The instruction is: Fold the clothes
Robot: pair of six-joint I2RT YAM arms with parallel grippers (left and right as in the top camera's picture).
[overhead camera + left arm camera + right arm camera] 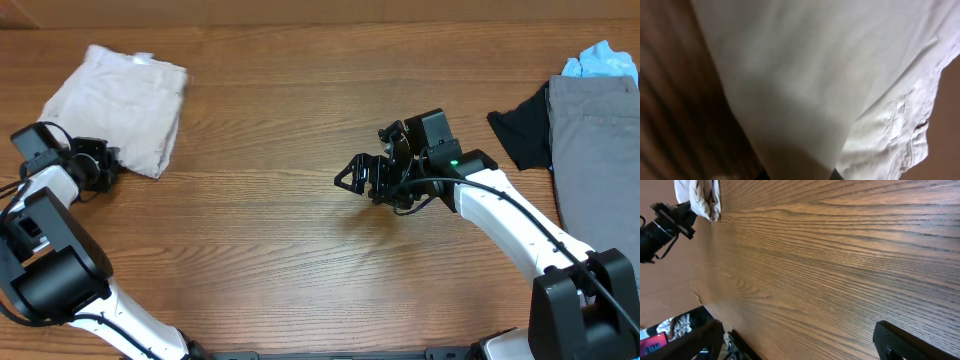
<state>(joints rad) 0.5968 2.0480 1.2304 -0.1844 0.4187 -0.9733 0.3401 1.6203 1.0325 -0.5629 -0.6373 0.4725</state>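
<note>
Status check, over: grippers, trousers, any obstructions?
Left gripper shut on cream trousers, at their edge. Right gripper open, empty, mid-table. Trousers folded compact, far-left corner. Grey trousers, black garment off right, clear of both arms.

White-shelled arms (505, 215) with bulky black joints (55, 280), one green light (455, 163)

Left gripper (108, 163) closed, arm tucked far left; right gripper (350, 178) gaping, arm stretched toward centre.
</note>
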